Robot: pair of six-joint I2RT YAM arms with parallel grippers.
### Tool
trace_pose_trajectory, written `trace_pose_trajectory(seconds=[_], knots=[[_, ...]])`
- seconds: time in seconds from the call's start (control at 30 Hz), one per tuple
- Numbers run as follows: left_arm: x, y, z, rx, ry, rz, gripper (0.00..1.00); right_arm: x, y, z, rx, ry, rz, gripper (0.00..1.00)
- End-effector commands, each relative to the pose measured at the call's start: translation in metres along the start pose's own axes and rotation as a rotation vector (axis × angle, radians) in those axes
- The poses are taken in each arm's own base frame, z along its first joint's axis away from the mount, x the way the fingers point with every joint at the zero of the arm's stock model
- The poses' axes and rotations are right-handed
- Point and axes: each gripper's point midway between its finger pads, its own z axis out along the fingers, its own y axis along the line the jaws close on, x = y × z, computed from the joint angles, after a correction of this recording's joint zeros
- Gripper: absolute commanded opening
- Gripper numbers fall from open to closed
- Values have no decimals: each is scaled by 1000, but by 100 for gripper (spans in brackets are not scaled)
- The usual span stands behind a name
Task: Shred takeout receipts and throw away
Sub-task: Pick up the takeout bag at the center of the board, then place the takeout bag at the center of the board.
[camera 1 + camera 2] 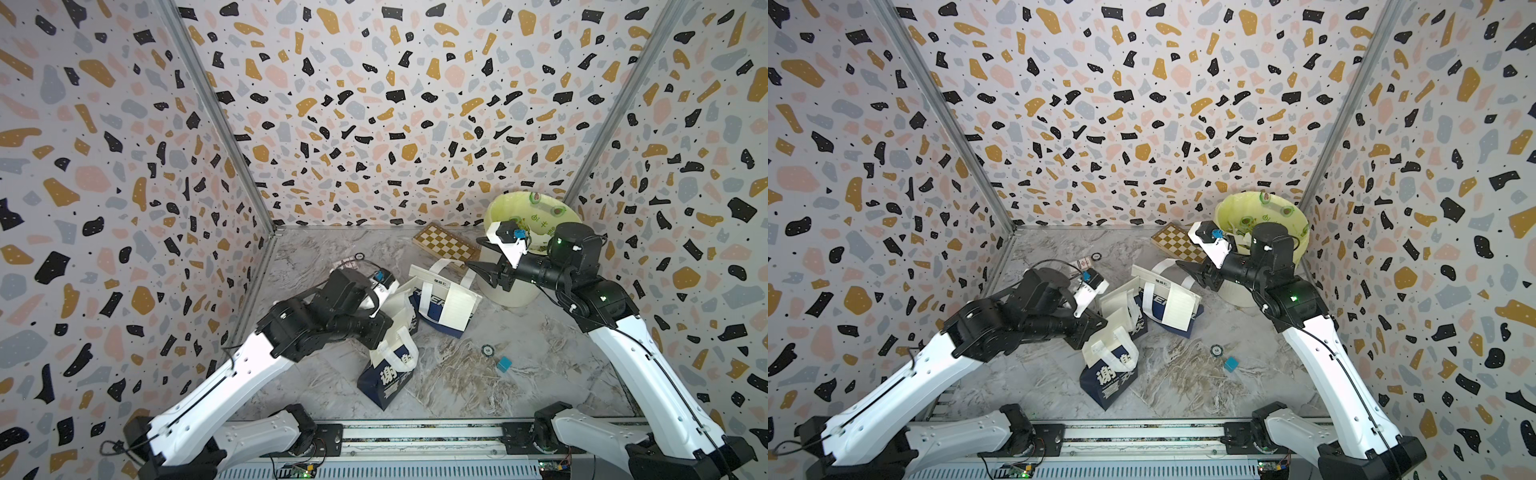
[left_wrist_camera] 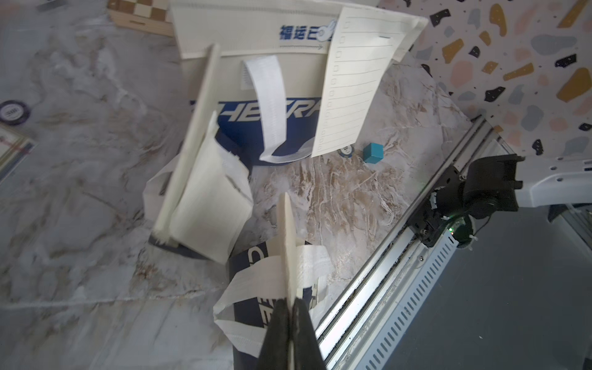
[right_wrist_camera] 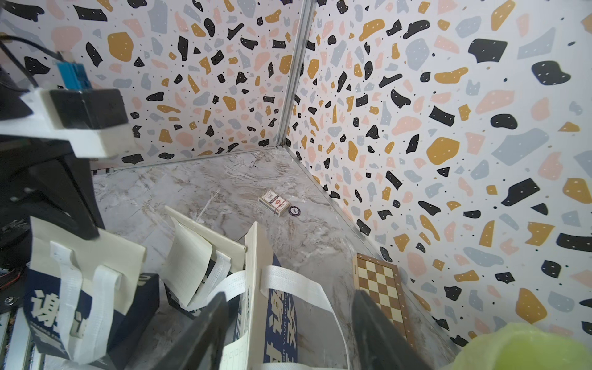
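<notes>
Receipt [image 3: 189, 259] stands curled in the middle bag's [image 3: 230, 248] mouth, long axis pointing up and out. Just beside that bag, my left gripper [image 2: 290, 301] is clamped on the front bag's [image 2: 250, 262] rim. My right gripper [image 3: 290, 296] hangs beyond it, wide and empty, so probably freer to reach.

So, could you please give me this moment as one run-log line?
left fingers: shut on near bag rim | right fingers: open over far bag | lined receipt: on far bag, untouched

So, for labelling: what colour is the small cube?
Teal cube, clearest in the left wrist view.
</notes>
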Motion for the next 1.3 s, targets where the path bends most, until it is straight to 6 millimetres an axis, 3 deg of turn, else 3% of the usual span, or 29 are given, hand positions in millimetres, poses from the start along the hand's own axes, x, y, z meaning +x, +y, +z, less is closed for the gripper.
trace_pose_trajectory(seconds=[0.0,0.17,0.3,0.43,0.53,0.73,0.97,1.13,1.27], knots=[[17,38,-21,-207,-39,-202,0,-11,0,-6,19,-40,-28,63],[14,78,-74,-428,-223,-304,0,-11,0,-5,20,-40,-23,62],[-1,109,-111,-615,-344,-284,0,-9,0,-5,21,-35,-26,62],[-31,128,-123,-706,-416,-227,0,-10,1,-5,16,-42,-26,62],[-67,141,-121,-699,-519,-213,0,-12,2,-5,10,-52,-22,62],[-123,170,-105,-641,-702,-307,0,-11,4,-10,19,-52,-23,62],[-168,175,-55,-451,-793,-298,0,-4,8,-17,38,-35,-27,62],[-172,179,1,-391,-675,-157,0,-1,10,-21,49,-27,-30,62],[-166,183,26,-363,-606,-109,0,0,11,-24,58,-27,-30,62]])
